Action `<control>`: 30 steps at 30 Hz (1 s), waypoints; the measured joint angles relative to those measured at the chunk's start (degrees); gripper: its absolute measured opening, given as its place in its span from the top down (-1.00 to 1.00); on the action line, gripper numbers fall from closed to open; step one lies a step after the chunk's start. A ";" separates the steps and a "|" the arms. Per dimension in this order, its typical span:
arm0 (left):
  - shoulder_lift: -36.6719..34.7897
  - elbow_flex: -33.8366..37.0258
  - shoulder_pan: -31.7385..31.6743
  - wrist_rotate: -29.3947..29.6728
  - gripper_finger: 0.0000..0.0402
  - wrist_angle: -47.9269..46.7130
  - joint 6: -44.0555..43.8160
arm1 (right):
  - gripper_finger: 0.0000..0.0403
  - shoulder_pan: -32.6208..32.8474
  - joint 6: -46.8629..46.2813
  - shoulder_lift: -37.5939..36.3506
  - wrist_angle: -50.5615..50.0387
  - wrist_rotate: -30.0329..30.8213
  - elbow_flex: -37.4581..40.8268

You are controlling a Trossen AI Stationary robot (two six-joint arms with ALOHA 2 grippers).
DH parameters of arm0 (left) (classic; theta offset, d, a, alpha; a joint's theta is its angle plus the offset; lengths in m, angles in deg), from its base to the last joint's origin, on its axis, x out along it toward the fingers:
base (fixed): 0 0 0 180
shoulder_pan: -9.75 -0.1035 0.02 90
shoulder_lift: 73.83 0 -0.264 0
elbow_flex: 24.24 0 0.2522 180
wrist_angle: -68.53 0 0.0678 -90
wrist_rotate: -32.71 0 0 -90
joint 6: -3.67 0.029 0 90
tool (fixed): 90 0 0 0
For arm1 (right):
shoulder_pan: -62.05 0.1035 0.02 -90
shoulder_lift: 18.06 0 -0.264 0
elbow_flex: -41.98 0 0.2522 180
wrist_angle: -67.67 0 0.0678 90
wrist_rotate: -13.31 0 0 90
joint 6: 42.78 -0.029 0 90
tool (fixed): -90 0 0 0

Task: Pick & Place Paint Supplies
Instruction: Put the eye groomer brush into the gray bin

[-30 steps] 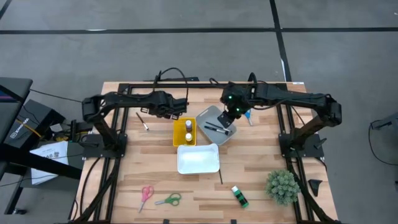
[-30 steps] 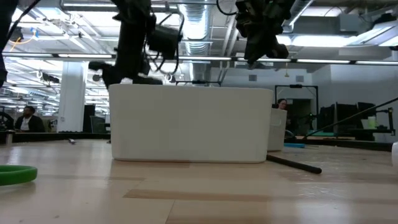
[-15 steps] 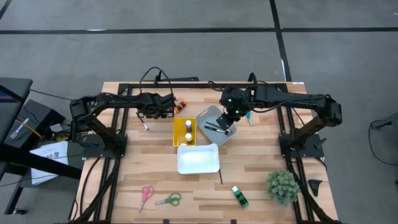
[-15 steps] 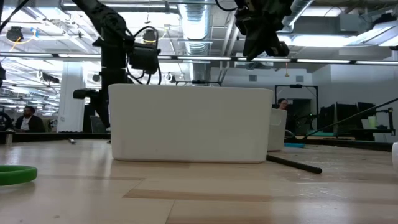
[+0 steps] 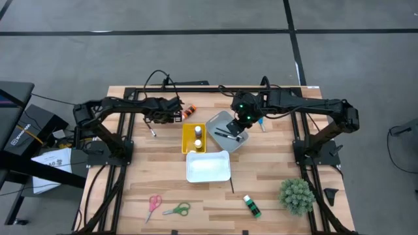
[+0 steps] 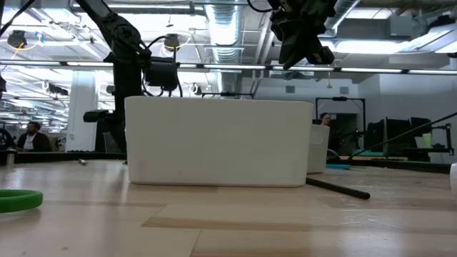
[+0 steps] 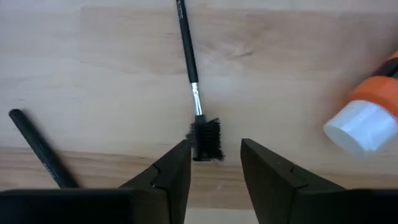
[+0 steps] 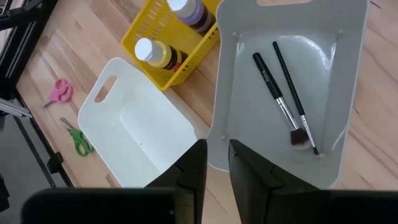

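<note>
- High view: the left gripper [image 5: 171, 108] has lowered just left of the yellow slatted basket [image 5: 194, 138], and now sits by the orange paint bottle with a white cap [image 5: 190, 110] and a thin dark paintbrush [image 5: 149, 126]. I judge it is lining up its next pick. The right gripper [image 5: 244, 119] has barely moved; it hovers over the grey plastic tray [image 5: 228, 130]. The pale slatted wooden table [image 5: 274, 163] also carries a white rectangular bin [image 5: 208, 166], pink-handled scissors [image 5: 153, 203], green-handled scissors [image 5: 177, 209], a green paint bottle [image 5: 251, 205] and a fuzzy green ball plant [image 5: 297, 194].
- Low view: the white bin blocks most of the table; behind it, an open workshop with ceiling ducts and a seated person [image 6: 31, 135].
- Left wrist view: the fingers are spread and empty, straddling the bristle end of a paintbrush lying on the wood.
- Right wrist view: its fingers are slightly apart, holding nothing; two brushes lie in the tray, and yellow and purple bottles stand in the basket.
</note>
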 joint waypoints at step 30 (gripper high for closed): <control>6.87 0.22 0.08 1.48 0.46 4.03 -2.14 | 0.69 0.35 0.07 0.02 -0.08 0.04 -0.02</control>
